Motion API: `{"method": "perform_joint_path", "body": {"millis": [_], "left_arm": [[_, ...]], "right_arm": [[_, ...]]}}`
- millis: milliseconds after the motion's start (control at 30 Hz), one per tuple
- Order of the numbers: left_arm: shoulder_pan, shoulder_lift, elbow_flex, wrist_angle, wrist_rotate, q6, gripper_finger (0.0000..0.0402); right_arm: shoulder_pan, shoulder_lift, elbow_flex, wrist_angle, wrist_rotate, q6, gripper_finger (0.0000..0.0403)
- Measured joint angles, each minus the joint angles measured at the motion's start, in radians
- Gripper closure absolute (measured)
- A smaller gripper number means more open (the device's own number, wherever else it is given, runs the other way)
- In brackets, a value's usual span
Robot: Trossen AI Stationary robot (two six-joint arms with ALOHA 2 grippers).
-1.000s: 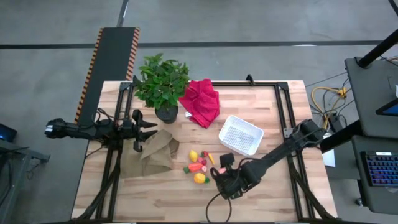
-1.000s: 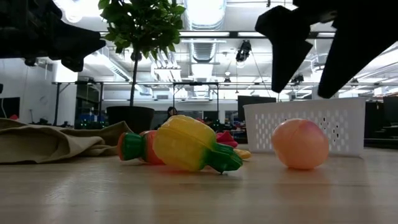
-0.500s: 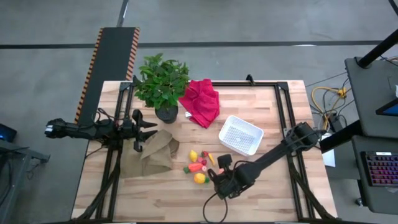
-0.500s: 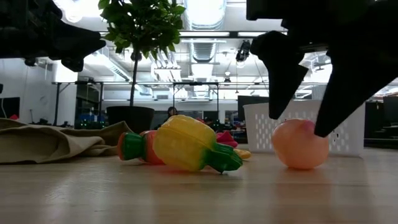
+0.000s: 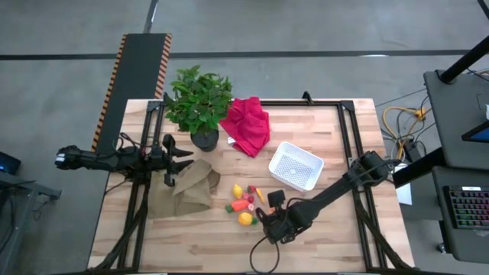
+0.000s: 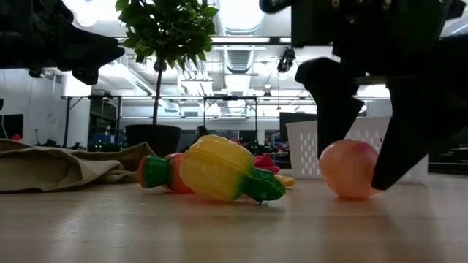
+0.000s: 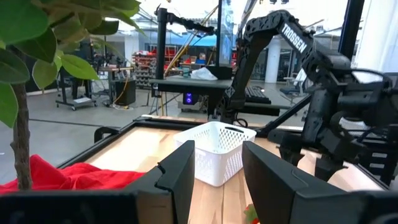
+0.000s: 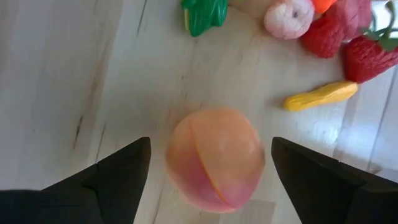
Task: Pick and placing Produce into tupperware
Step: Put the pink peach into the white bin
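A peach-coloured toy fruit (image 8: 214,158) lies on the wooden table, a little apart from the rest of the produce (image 5: 244,202): a yellow and green piece (image 6: 219,169), red strawberries (image 8: 367,53) and a small yellow piece (image 8: 320,94). My right gripper (image 8: 210,149) is open and points steeply down over the peach fruit (image 6: 352,169), one finger on either side, with table showing between each finger and the fruit. The white tupperware (image 5: 296,166) stands just beyond, on its base. My left gripper (image 5: 174,156) waits, open, level above the tan cloth at the table's left.
A potted plant (image 5: 199,103) stands at the far left, with a red cloth (image 5: 248,126) beside it. A tan cloth (image 5: 187,191) lies to the left of the produce. Black frame rails (image 5: 348,130) run along the table's sides. Bare wood lies toward the near edge.
My right gripper has come down over the peach-coloured fruit, still open; its fingers hung above the fruit before and now reach down along its two sides. The fruit and the other produce have stayed where they were.
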Motion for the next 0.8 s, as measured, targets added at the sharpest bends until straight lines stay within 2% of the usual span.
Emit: {"method": "perform_joint_path", "body": {"millis": [500, 800], "left_arm": [[0.000, 0.000, 0.000, 0.000, 0.000, 0.000, 0.0281], [0.000, 0.000, 0.000, 0.000, 0.000, 0.000, 0.0281]], "right_arm": [[-0.002, -0.001, -0.050, 0.036, 0.008, 0.004, 0.0083], [-0.004, -0.001, -0.049, 0.032, 0.013, 0.004, 0.0157]]}}
